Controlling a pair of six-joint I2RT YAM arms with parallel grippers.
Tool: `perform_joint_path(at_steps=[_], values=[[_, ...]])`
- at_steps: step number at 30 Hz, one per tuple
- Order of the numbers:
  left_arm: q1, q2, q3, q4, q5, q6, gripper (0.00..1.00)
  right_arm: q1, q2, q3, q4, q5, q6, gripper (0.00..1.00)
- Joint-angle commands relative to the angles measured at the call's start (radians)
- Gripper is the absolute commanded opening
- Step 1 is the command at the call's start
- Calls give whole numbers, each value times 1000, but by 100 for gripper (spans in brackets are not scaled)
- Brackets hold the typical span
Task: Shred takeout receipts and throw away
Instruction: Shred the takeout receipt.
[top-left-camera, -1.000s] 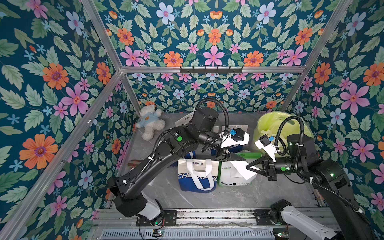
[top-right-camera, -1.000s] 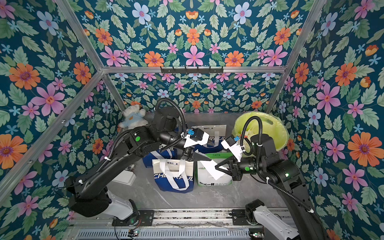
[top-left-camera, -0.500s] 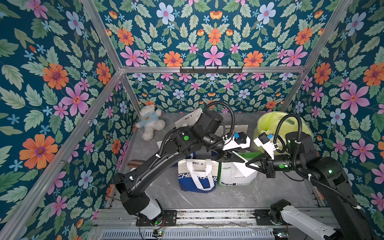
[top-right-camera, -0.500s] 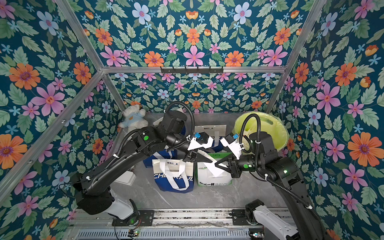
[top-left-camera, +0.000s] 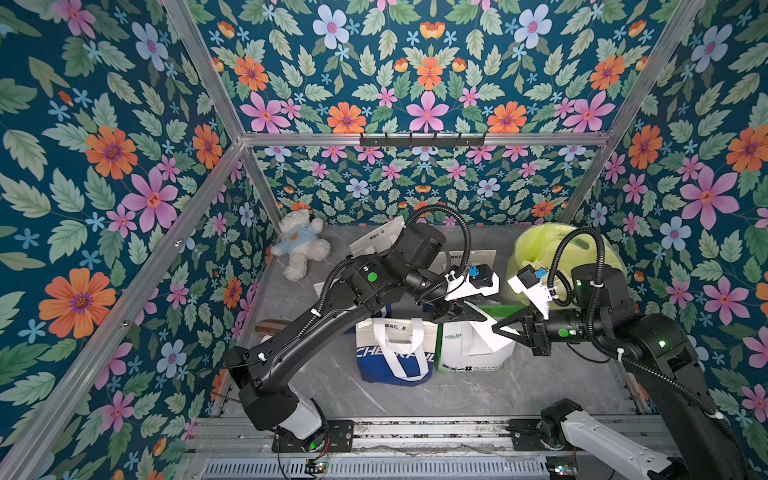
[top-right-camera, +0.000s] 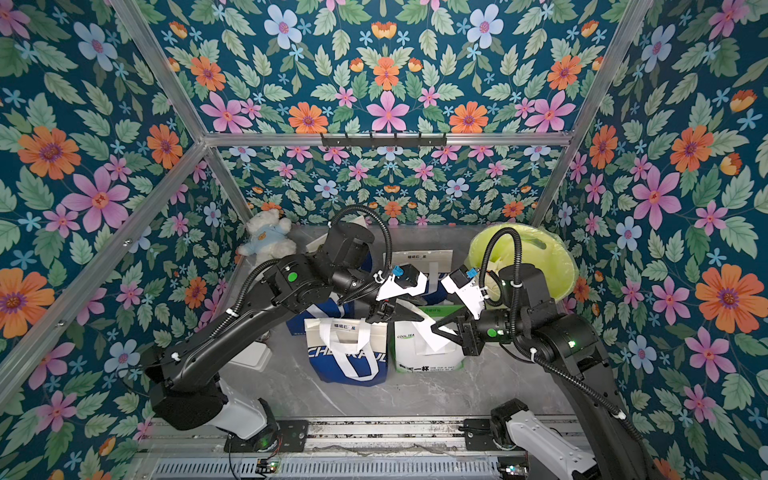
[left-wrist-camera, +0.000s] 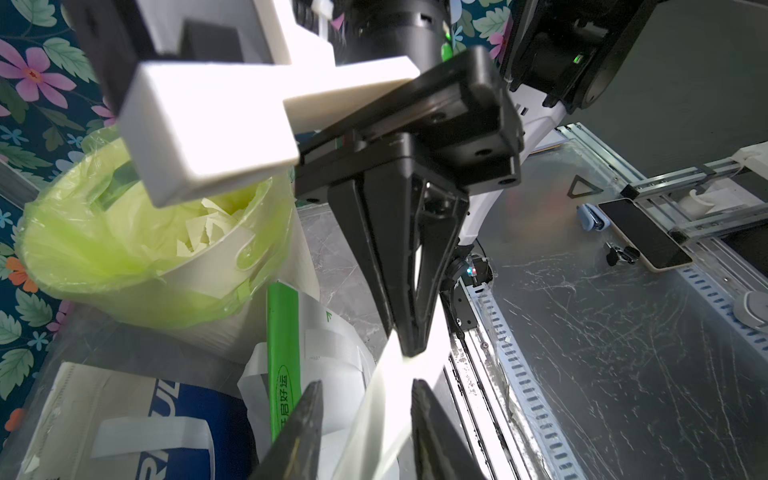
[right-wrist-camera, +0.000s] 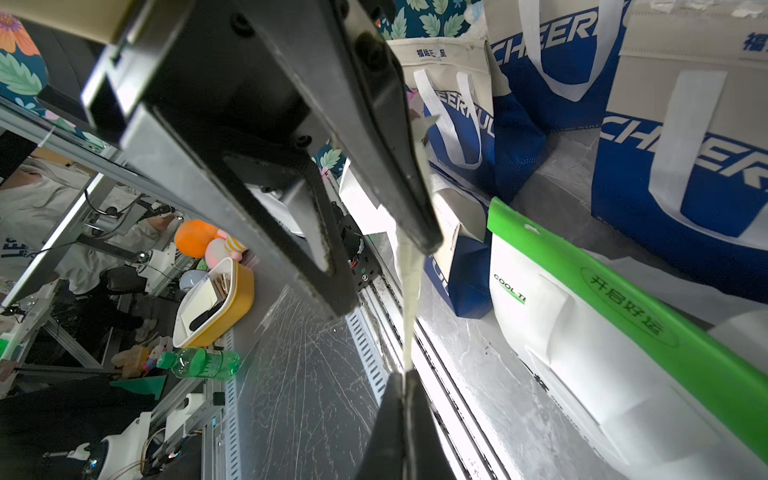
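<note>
A white receipt (top-left-camera: 487, 333) (top-right-camera: 428, 336) hangs in the air above the green-and-white bag (top-left-camera: 457, 357). My right gripper (top-left-camera: 496, 328) (right-wrist-camera: 405, 374) is shut on one edge of the receipt (right-wrist-camera: 411, 299). My left gripper (top-left-camera: 478, 318) (left-wrist-camera: 365, 384) faces it from the other side. Its jaws stand open on either side of the receipt (left-wrist-camera: 386, 399), with a gap on both sides. The two grippers' tips nearly meet. The bin (top-left-camera: 540, 249) (left-wrist-camera: 124, 274) with a yellow-green liner stands behind the right gripper, with torn white scraps (left-wrist-camera: 199, 232) inside.
A blue-and-white bag (top-left-camera: 390, 357) stands beside the green-and-white one, under the left arm. More blue-and-white bags (right-wrist-camera: 685, 166) stand behind them. A white teddy bear (top-left-camera: 299, 245) lies in the back left corner. The rail (top-left-camera: 415, 432) runs along the front edge.
My left arm has lowered its gripper a little at the receipt, with the jaws narrowing round it. The right gripper has kept its hold and barely moved.
</note>
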Motion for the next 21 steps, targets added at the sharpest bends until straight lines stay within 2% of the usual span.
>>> perform_joint_path(at_steps=[1, 9, 11, 13, 18, 19, 21], values=[[1, 15, 21, -84, -16, 29, 37, 0, 5, 10, -1, 2, -23, 0], [0, 30, 30, -111, -34, 26, 31, 1, 5, 9, 0, 18, -21, 0], [2, 23, 22, -104, -34, 30, 23, 1, 2, 7, 1, 28, -22, 0], [0, 7, 4, -81, -38, 32, 0, 0, -1, 3, 9, 36, -19, 0], [1, -52, -79, 30, -41, 10, 0, 0, -9, -11, 38, 56, -6, 0], [1, -65, -99, 55, -36, 2, 0, 0, -14, -17, 52, 66, 2, 5], [1, -86, -133, 107, -35, -23, 0, 1, -26, -32, 80, 65, 13, 31]])
